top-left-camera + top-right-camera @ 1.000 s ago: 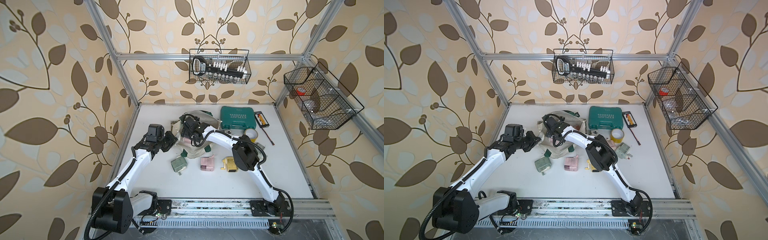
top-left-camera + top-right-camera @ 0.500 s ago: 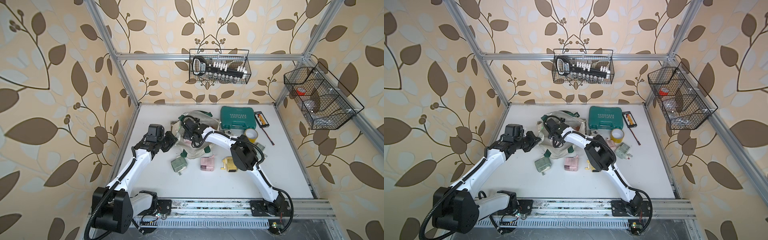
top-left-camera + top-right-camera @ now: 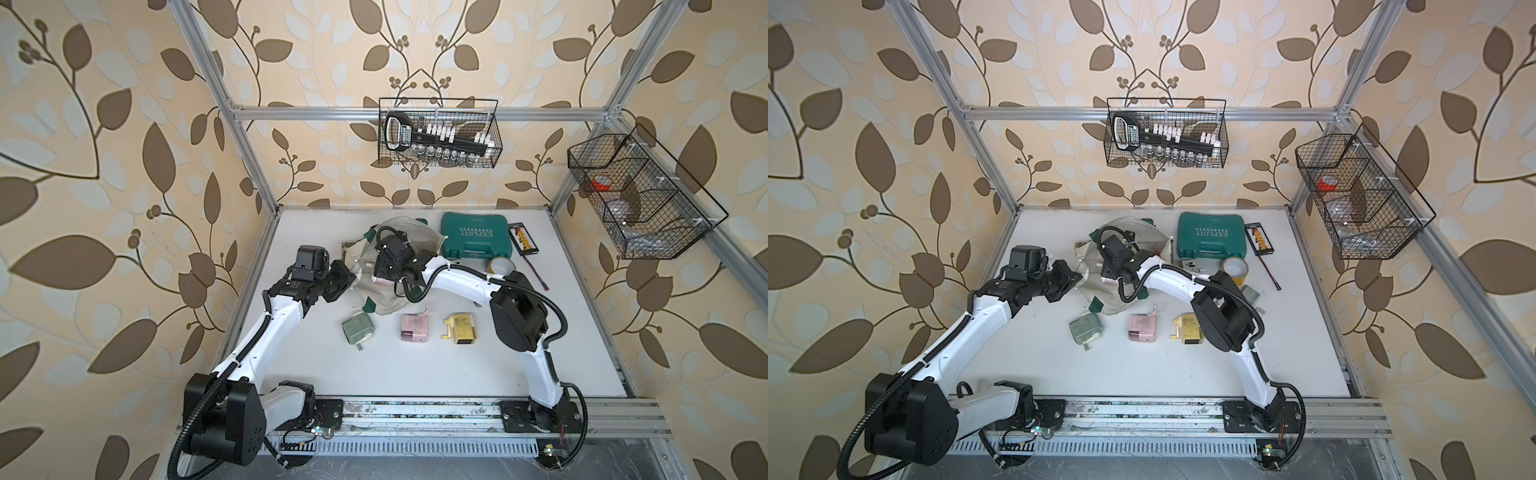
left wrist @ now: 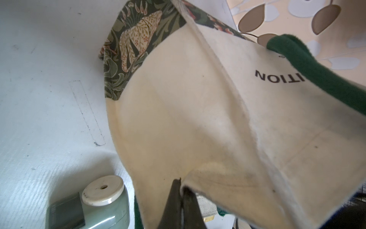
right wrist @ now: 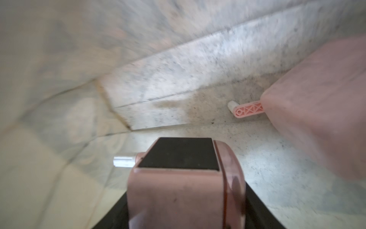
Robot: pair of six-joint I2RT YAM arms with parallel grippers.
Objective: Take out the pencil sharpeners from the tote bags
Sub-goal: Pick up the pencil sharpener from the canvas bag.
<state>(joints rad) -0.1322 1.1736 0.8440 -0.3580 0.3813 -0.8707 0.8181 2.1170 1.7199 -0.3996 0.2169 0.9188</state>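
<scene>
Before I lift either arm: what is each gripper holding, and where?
Left gripper pinches the tote by its cream rim. Right gripper, inside the tote, clamps a pink sharpener by its body sides.

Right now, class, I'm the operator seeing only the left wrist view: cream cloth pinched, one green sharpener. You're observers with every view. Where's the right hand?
Observer: The right hand is inside the tote bag, straddling a pink sharpener; whether it grips is unclear.
Operator: Anything else in there?
Observer: A second pink sharpener lies beside it on the bag floor.
Operator: What's already out?
Observer: Beside your green sharpener, both top views show a loose pink sharpener and a yellow sharpener on the table.
</scene>
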